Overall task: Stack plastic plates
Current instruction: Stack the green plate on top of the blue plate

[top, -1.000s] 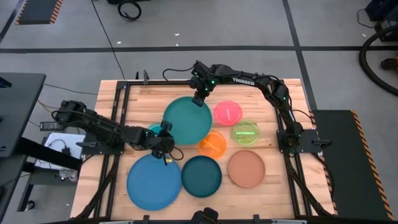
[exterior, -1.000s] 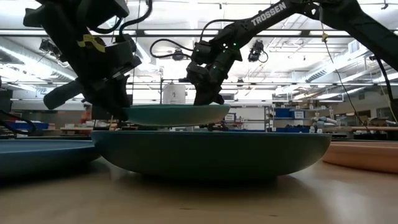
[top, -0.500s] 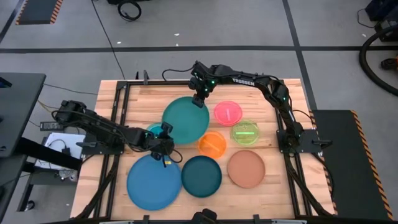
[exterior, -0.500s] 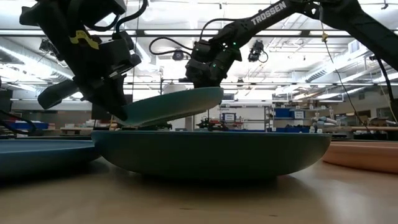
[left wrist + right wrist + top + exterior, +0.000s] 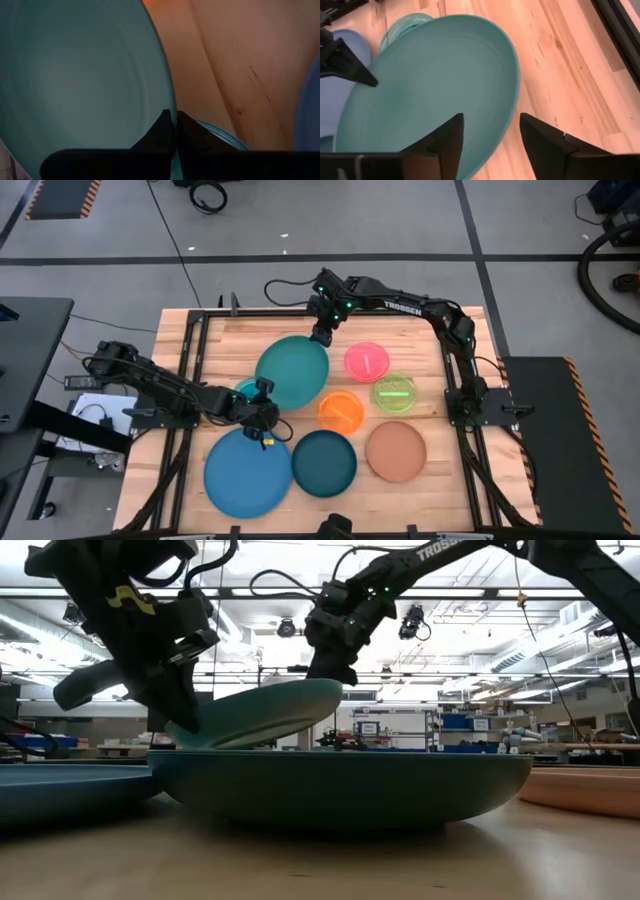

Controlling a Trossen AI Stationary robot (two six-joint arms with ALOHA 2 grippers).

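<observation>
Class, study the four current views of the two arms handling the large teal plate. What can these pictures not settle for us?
1. Small cyan plate: mostly hidden in the high view under the teal plate and the left gripper.
2. Pink, green and orange plates: hidden in the low view behind the dark teal plate.
</observation>
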